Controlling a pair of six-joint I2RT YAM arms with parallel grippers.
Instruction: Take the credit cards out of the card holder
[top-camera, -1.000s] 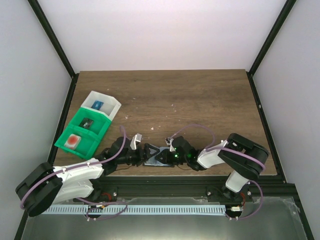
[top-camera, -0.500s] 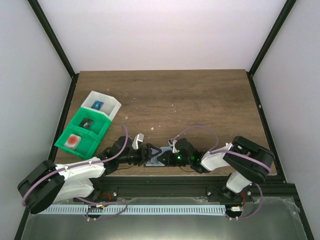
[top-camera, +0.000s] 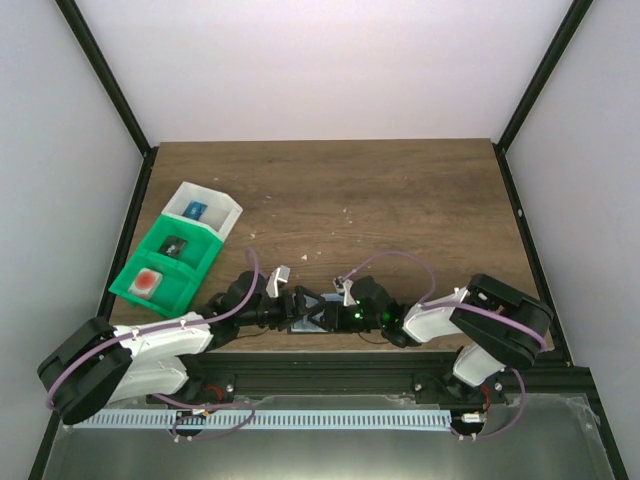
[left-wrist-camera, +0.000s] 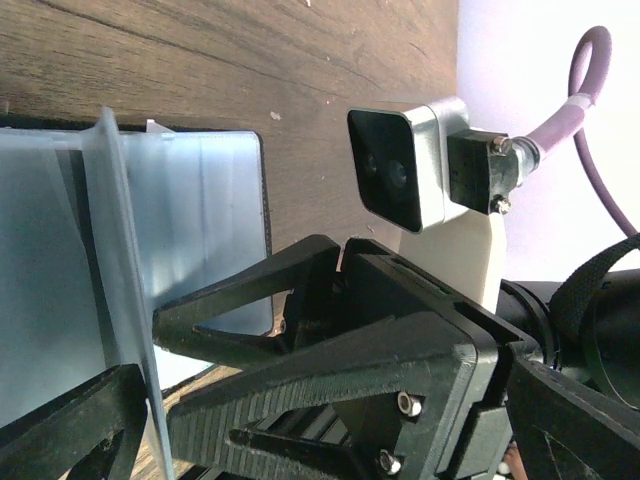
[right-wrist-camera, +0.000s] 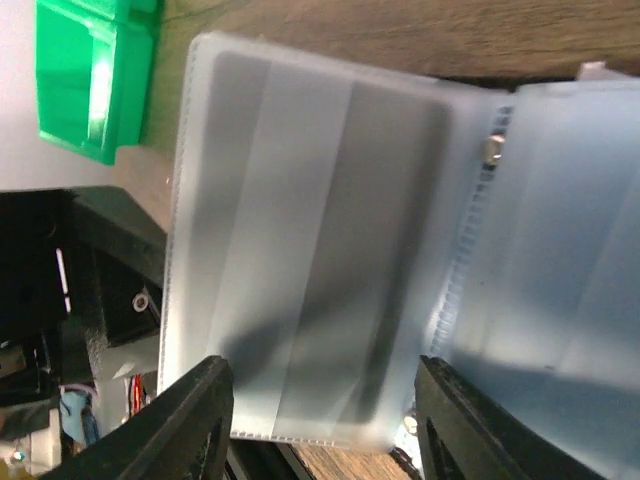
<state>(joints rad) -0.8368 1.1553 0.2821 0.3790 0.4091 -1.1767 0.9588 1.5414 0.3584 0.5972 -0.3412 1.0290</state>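
The card holder (top-camera: 310, 318) lies open at the table's near edge between my two grippers. In the left wrist view its grey-blue panels (left-wrist-camera: 200, 220) lie flat, and one clear leaf (left-wrist-camera: 115, 270) stands up edge-on. My left gripper (top-camera: 288, 306) is open around that leaf's lower edge (left-wrist-camera: 150, 425). My right gripper (top-camera: 333, 316) is open, with both fingers on the same side of the raised clear leaf (right-wrist-camera: 300, 250). I see no card in the pockets. A reddish card (top-camera: 148, 282) lies in the green bin.
A green bin (top-camera: 135, 295) with two compartments and a white bin (top-camera: 225, 212) stand at the left. They hold a dark item (top-camera: 177, 246) and a blue item (top-camera: 194, 210). The right wrist camera (left-wrist-camera: 405, 165) hangs close above the holder. The black frame rail runs just on the near side of the grippers.
My left gripper has stayed at the holder's left side. My right arm has risen a little and shifted slightly. In the last half second almost nothing moved.
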